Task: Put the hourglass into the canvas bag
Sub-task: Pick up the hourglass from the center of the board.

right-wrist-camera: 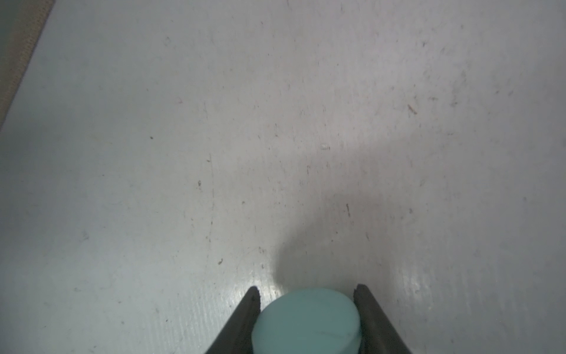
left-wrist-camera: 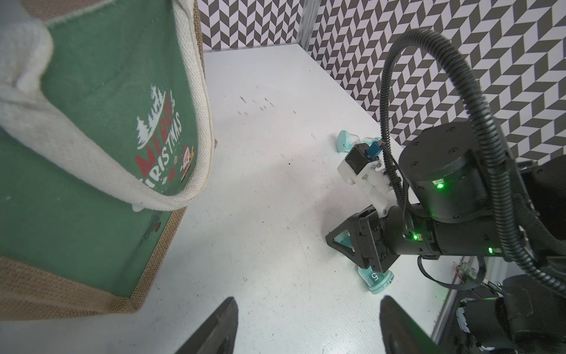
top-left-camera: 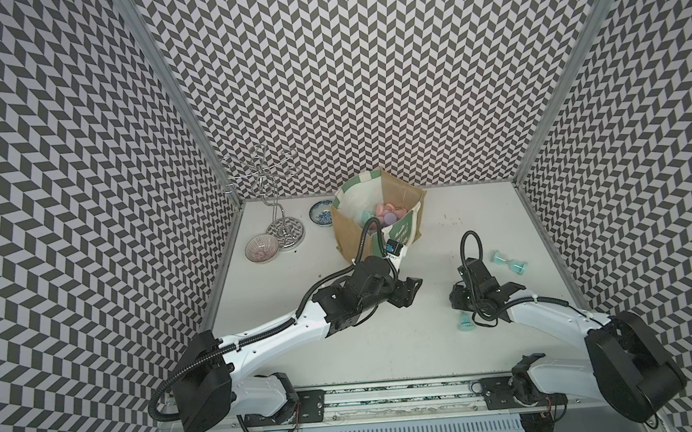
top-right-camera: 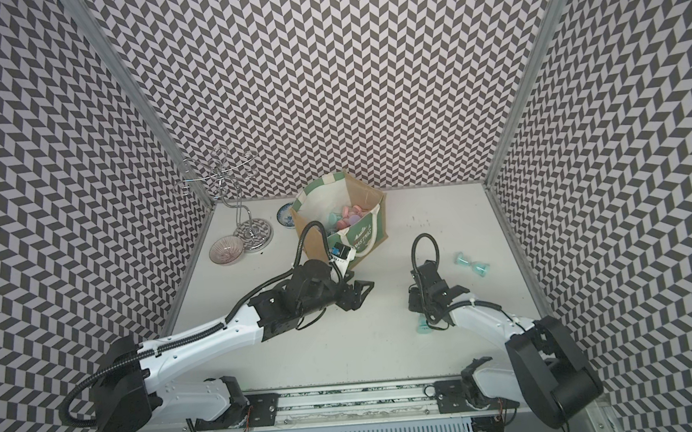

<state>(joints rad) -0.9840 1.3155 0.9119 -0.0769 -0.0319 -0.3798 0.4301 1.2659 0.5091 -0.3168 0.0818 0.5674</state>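
Note:
My right gripper (right-wrist-camera: 306,290) is shut on a teal hourglass (right-wrist-camera: 306,321), its round end cap sitting between both fingers, low over the white table. In both top views that hourglass (top-left-camera: 465,322) pokes out from under the right wrist. Another teal hourglass (top-left-camera: 509,263) lies on its side further right. The canvas bag (top-left-camera: 347,233) stands at the back centre with its mouth open and several pink and teal pieces inside. Its green "Christmas" panel (left-wrist-camera: 107,92) fills one side of the left wrist view. My left gripper (left-wrist-camera: 307,303) is open and holds nothing, in front of the bag.
A chrome wire stand (top-left-camera: 282,225), a pink glass bowl (top-left-camera: 261,248) and a small patterned dish (top-left-camera: 321,218) stand at the back left. Chevron-patterned walls enclose the table on three sides. The arm bases and a rail (top-left-camera: 390,401) line the front edge.

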